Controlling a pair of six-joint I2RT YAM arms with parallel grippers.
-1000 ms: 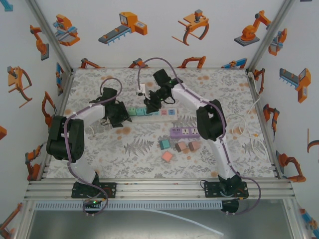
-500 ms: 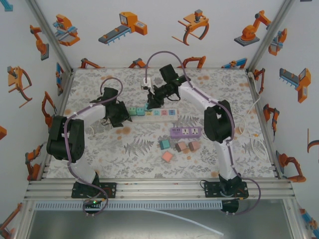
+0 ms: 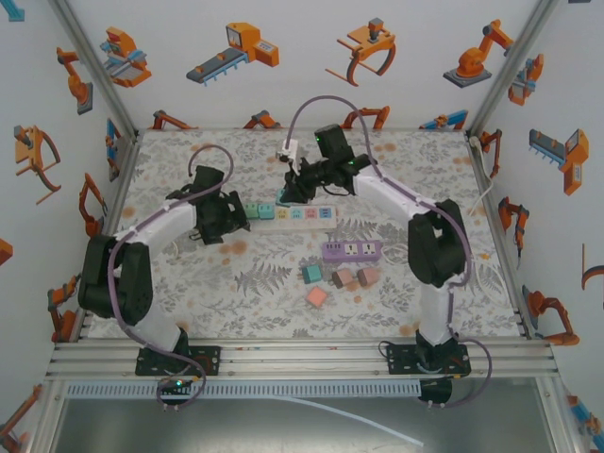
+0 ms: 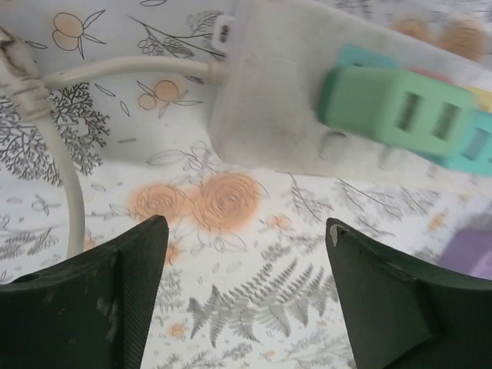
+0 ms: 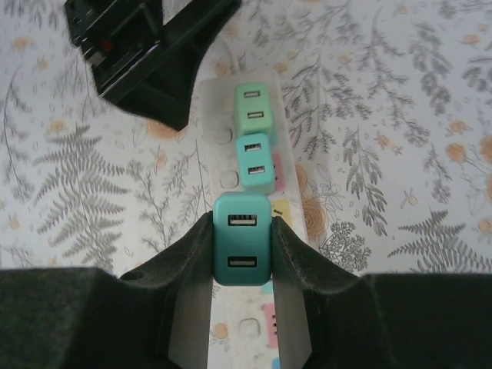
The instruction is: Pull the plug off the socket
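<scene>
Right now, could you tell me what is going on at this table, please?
The right tool is shut on a teal plug over the white power strip; whether it is free I cannot tell. The left tool hangs open beside the strip's cord end, touching nothing. Two green plugs sit in the strip.

No writing, brand or number is legible on the power strip (image 5: 221, 157) or teal plug (image 5: 242, 240).

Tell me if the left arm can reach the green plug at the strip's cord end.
Probably yes. The left gripper is open beside that end of the power strip, nothing between it and the green plug. The right gripper grips the teal plug farther along.
</scene>
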